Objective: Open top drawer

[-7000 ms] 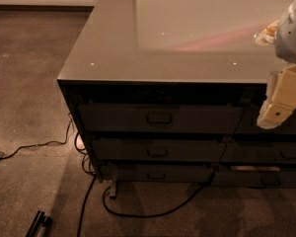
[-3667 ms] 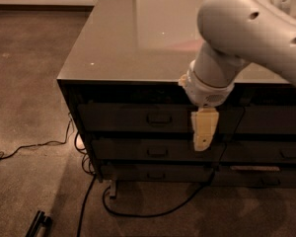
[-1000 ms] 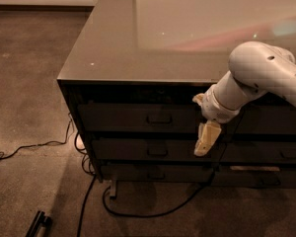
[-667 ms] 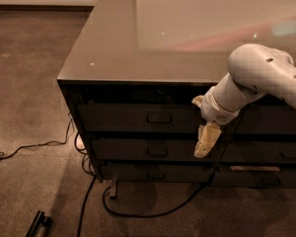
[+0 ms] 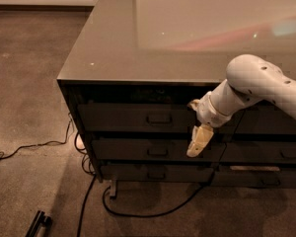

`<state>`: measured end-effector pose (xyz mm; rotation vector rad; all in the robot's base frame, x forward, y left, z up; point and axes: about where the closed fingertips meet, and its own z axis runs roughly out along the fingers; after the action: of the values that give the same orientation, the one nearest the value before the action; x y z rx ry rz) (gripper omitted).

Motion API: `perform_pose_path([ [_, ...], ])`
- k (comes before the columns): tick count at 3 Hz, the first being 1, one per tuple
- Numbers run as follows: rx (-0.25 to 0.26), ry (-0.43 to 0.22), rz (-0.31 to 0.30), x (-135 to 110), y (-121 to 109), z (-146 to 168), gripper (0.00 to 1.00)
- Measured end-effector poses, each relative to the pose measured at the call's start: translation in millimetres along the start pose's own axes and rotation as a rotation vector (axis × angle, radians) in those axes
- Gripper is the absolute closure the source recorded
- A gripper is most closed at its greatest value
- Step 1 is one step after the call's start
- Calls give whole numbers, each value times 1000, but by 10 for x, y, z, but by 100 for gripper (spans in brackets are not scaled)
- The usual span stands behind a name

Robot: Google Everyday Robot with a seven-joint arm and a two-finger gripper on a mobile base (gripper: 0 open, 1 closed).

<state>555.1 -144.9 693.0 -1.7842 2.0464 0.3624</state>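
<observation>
The gripper (image 5: 200, 142) hangs pointing down before the drawer stack; it is open. The top drawer (image 5: 123, 118) is shut, its handle (image 5: 159, 118) up-left of the gripper. Risk: from this low offset, it hooks the middle drawer (image 5: 123, 148) instead.

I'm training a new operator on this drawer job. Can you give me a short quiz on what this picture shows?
1. True or false: the hand grips the top drawer's handle.
2. What lies on the floor left of the cabinet? A) cables B) a box C) a chair
3. Fill in: the top drawer looks ___ (open or shut).
Key: 1 false, the hand hangs below and right of the handle, in front of the second drawer. 2 A. 3 shut.
</observation>
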Motion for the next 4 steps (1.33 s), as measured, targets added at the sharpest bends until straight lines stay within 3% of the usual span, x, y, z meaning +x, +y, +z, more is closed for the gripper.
perform_pose_path([
  [1, 49, 56, -53, -154, -201, 72, 0],
  [2, 67, 84, -74, -200, -252, 94, 0],
  [3, 70, 133, -75, -155, -313, 220, 0],
  [4, 75, 164, -12, 54, -446, 319, 0],
])
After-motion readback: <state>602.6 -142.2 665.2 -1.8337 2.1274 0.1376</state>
